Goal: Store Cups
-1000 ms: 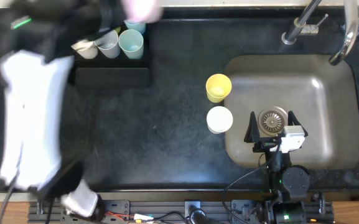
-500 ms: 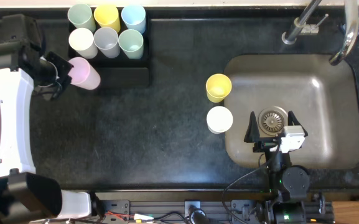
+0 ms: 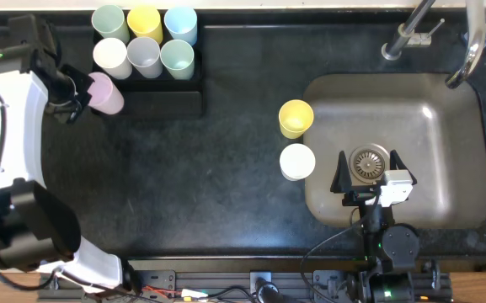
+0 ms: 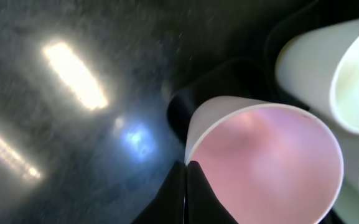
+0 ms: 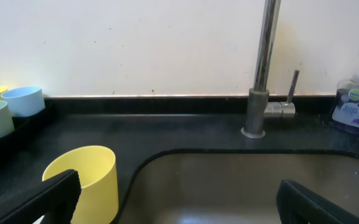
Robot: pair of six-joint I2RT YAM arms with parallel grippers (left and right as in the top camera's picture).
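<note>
**Black tray** (image 3: 171,103) – landmark, stood at the far left corner of the dark counter (image 3: 209,194).

**Stored cups** (image 3: 144,55) – six, upright in the tray's two rear rows, three to a row, and touching their neighbours.

**Pink cup** (image 3: 105,93) – at the tray's left front corner and tilted. The left wrist view looked into its mouth (image 4: 266,162), with a pale stored cup (image 4: 335,74) just beside it. Whether it sat in the tray or hung above it could not be told.

**Left gripper** (image 3: 82,91) – just left of the tray, jaws clenched on the pink cup's wall near the rim.

**Yellow cup** (image 3: 296,118) – upright on the counter, well to the right of the tray and beside the sink (image 3: 445,168). It also showed in the right wrist view (image 5: 83,183).

**White cup** (image 3: 297,162) – on the counter just in front of the yellow cup, farther from the tray.

**Right gripper** (image 3: 369,172) – well apart from the tray, over the sink near the drain. Its jaws were spread and grasped nothing.

**Tap** (image 5: 263,68) – behind the sink, far right of the tray.
</note>
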